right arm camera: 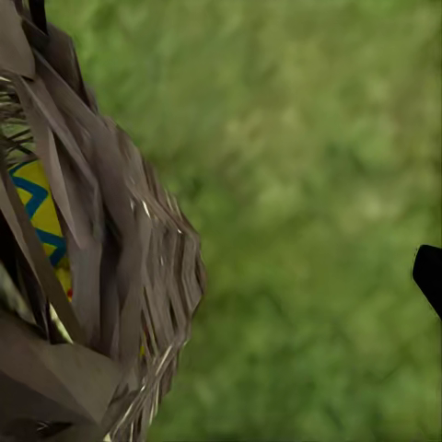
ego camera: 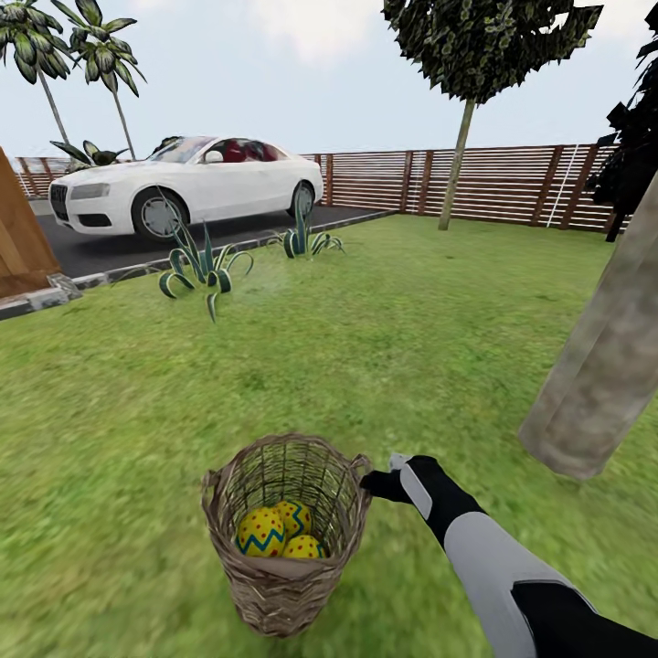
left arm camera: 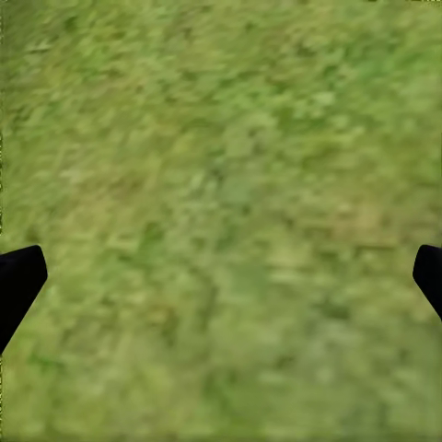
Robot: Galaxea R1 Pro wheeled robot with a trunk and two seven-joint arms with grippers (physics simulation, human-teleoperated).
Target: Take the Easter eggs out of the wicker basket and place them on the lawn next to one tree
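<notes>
Wicker basket (ego camera: 285, 539) stands upright on the lawn (ego camera: 384, 347), close in front of the robot. Three Easter eggs (ego camera: 279, 532) lie together in its bottom, yellow with red dots and blue zigzag bands, touching one another.

Right hand (ego camera: 388, 482) sits just beside the basket's rim on its right side, at rim height; whether it touches the rim cannot be told. In the right wrist view the basket wall (right arm camera: 101, 276) looms close, a patch of egg (right arm camera: 41, 216) showing through the weave, one dark fingertip (right arm camera: 428, 276) at the far edge; hand released, the basket's rim reaching in between the open fingers.

Left hand (left arm camera: 221, 281) over bare grass, fingertips (left arm camera: 18, 281) wide apart, released.

Thick grey-brown tree trunk (ego camera: 608, 356) rises to the right of the basket, near. White car (ego camera: 187, 183) on the driveway beyond; slat fence (ego camera: 493, 183) behind
</notes>
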